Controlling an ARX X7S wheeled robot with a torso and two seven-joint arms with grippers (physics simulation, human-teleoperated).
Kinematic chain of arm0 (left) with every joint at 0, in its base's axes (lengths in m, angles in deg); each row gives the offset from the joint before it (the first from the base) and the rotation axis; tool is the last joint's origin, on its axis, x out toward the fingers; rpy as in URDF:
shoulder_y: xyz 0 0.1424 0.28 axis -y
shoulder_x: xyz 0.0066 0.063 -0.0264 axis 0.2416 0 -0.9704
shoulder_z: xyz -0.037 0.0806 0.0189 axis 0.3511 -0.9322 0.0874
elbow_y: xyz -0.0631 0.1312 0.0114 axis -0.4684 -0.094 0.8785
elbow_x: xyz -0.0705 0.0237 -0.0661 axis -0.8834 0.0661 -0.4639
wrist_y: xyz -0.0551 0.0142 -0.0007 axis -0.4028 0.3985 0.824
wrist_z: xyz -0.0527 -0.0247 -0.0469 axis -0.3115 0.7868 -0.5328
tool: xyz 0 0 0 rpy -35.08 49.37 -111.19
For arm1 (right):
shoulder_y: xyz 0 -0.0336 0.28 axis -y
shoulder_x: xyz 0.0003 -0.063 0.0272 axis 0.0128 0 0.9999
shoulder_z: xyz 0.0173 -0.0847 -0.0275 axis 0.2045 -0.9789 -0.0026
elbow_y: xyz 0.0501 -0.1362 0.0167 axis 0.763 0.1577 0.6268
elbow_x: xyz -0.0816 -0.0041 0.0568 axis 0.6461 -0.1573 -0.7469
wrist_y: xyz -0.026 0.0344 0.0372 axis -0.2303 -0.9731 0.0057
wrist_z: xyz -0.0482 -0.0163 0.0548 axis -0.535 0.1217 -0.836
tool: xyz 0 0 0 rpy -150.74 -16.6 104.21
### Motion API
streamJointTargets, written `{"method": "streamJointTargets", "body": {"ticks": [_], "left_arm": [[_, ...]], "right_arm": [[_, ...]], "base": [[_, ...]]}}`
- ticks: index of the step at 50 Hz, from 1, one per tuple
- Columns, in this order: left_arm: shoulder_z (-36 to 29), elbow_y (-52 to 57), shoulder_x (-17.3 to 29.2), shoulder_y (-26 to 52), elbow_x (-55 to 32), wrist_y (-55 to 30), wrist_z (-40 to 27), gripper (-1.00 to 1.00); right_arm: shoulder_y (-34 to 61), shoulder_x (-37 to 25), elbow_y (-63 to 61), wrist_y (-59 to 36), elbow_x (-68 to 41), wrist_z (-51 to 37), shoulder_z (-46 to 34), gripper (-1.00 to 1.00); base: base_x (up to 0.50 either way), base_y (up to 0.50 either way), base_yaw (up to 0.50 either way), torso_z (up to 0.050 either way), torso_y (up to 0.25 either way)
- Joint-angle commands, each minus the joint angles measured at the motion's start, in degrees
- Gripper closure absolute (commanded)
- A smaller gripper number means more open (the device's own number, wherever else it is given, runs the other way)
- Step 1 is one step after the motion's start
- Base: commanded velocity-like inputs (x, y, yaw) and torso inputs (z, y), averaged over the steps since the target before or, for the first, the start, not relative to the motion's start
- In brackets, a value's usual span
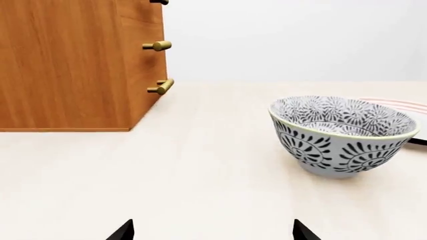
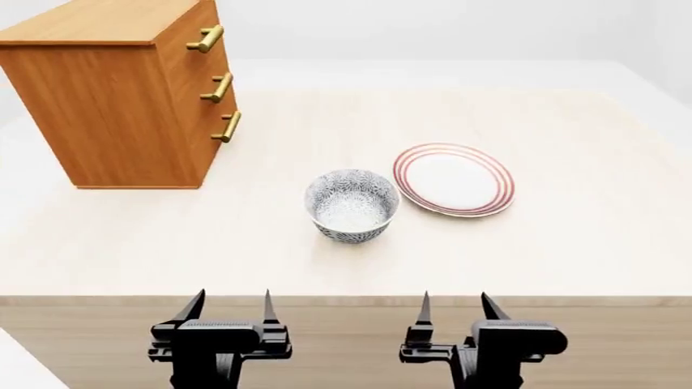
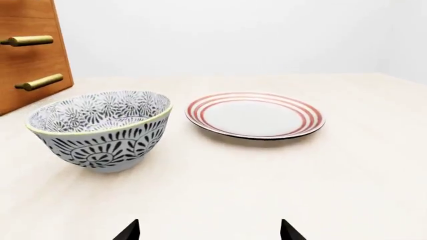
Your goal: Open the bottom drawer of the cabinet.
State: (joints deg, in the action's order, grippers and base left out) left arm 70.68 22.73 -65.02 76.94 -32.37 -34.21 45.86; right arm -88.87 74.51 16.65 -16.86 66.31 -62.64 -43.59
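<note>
The boxy orange-brown wooden cabinet (image 2: 119, 97) has its bottom drawer (image 2: 216, 142) shut. Both grippers, left (image 2: 229, 308) and right (image 2: 454, 308), hang well apart from the cabinet, jaws apart and empty.

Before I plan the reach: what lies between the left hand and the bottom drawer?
Only bare table, the head view shows; the left hand has a clear line to the bottom drawer, with the bowl off to the side.

Bowl (image 2: 352, 205) sitting on the bench (image 2: 562, 243); cabinet (image 2: 119, 97) standing behind and left of the bowl, well apart; plate (image 2: 454, 180) lying just right of the bowl, slightly behind it.
</note>
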Motion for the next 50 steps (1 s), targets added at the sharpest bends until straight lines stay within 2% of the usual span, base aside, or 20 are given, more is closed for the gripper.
{"method": "streamJointTargets", "body": {"ticks": [1, 9, 12, 15, 16, 19, 26, 50], "left_arm": [[-1.1, -0.7, 0.8, 0.3, -0.6, 0.5, -1.2, -1.0], [-1.9, -0.3, 1.4, 0.6, -0.5, -0.4, -2.2, -1.0], [-1.9, 6.8, 1.9, 2.0, -1.5, -10.9, -2.9, -1.0], [-2.5, 14.4, 3.1, 4.4, 1.2, -17.0, -4.9, -1.0], [-1.8, 16.9, 3.2, 5.6, -0.7, -21.1, -4.2, -1.0], [-1.6, 20.5, 3.6, 6.5, -1.0, -24.3, -4.6, -1.0], [-2.2, 21.2, 4.1, 5.1, -1.5, -22.7, -4.4, -1.0], [-3.4, 19.8, 5.2, 5.8, -2.4, -22.1, -4.9, -1.0]], "right_arm": [[0.0, -1.0, 0.2, -0.1, -0.2, -1.3, -1.3, -1.0], [0.2, -1.5, -1.0, -2.1, 0.0, -2.6, -2.1, -1.0], [1.6, -2.3, -7.6, -11.4, -2.4, -2.9, -1.2, -1.0], [3.7, -4.1, -16.6, -20.4, -1.1, -4.7, -1.3, -1.0], [4.2, -4.8, -19.3, -22.5, -1.8, -4.1, -1.2, -1.0], [4.7, -5.6, -23.9, -25.7, -1.4, -4.9, -1.1, -1.0], [4.1, -5.3, -22.9, -23.0, -2.7, -4.5, -0.8, -1.0], [4.8, -6.2, -24.4, -24.5, -3.8, -5.6, -1.5, -1.0]], "base": [[0.0, 0.0, 0.0, 0.0, 0.0], [0.0, 0.0, 0.0, 0.0, 0.0], [0.0, 0.0, 0.0, 0.0, 0.0], [0.0, 0.0, 0.0, 0.0, 0.0], [0.0, 0.0, 0.0, 0.0, 0.0], [0.0, 0.0, 0.0, 0.0, 0.0], [0.03, 0.0, 0.0, 0.0, 0.0], [0.5, 0.0, 0.0, 0.0, 0.0]]}}
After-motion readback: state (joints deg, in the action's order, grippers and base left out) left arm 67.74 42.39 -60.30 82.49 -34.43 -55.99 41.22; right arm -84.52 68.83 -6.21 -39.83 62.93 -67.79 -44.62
